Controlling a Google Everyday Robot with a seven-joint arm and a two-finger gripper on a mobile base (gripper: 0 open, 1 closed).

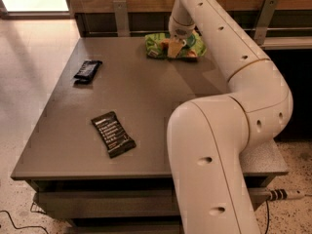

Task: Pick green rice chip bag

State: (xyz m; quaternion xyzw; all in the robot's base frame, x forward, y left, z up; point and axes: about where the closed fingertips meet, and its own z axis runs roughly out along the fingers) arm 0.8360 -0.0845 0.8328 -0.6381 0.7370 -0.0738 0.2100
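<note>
The green rice chip bag point(158, 45) lies at the far edge of the grey table point(146, 91), a puffy bright green bag partly hidden behind my gripper. My gripper point(174, 48) hangs from the white arm and is down on the middle of the bag, with a tan finger point(173, 49) showing against the green.
Two flat black bar wrappers lie on the table: one point(87, 70) at the far left, one point(113, 133) near the front left. My white arm point(229, 130) covers the table's right side. A wooden wall with metal brackets point(120, 16) stands behind the table.
</note>
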